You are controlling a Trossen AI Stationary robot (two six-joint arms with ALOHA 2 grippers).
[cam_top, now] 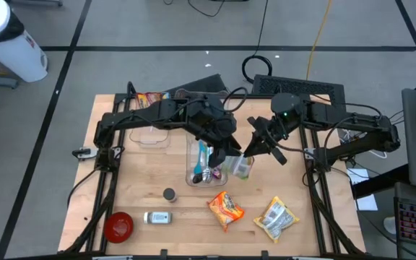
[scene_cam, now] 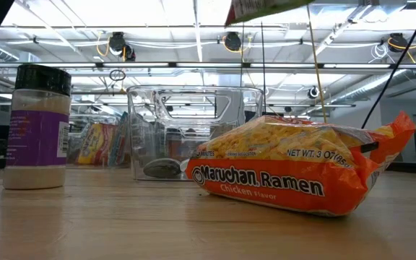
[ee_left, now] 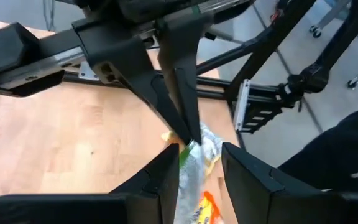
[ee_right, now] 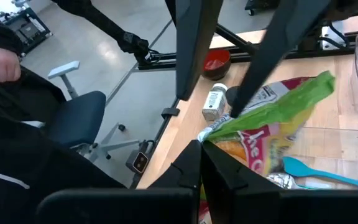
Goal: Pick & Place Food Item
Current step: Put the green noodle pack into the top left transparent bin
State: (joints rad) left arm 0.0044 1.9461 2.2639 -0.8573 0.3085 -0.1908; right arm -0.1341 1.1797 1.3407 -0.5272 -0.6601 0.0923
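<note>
A green and white snack bag (cam_top: 241, 167) hangs in the air near the table's middle, just right of a clear bin (cam_top: 201, 165). Its lower edge (scene_cam: 266, 9) shows at the top of the low view. My left gripper (cam_top: 230, 155) reaches in from the left and is part open around the bag (ee_left: 194, 177). My right gripper (cam_top: 251, 150) comes from the right and is shut on the same bag (ee_right: 278, 115). An orange ramen packet (cam_top: 224, 209) lies flat on the table nearer the front. My left gripper has the bag's upper part (ee_left: 190, 163) between its two fingers, coming slanting down from the table's left. The bag is lifted clear of the table and hangs below. My right gripper pinches the bag's crimped end (ee_right: 215, 133) between its shut fingers (ee_left: 185, 121), slanting down from the table's right. The bag stretches away from the fingers, clear of the table.
The clear bin holds a blue spatula (ee_right: 316, 173) and other utensils. A second clear bin (cam_top: 154, 137) stands at the far left, with a packet (cam_top: 148, 100) behind it. A red bowl (cam_top: 118, 225), a lying bottle (cam_top: 157, 217), an upright spice jar (scene_cam: 38, 126) and another snack bag (cam_top: 276, 218) are near the front.
</note>
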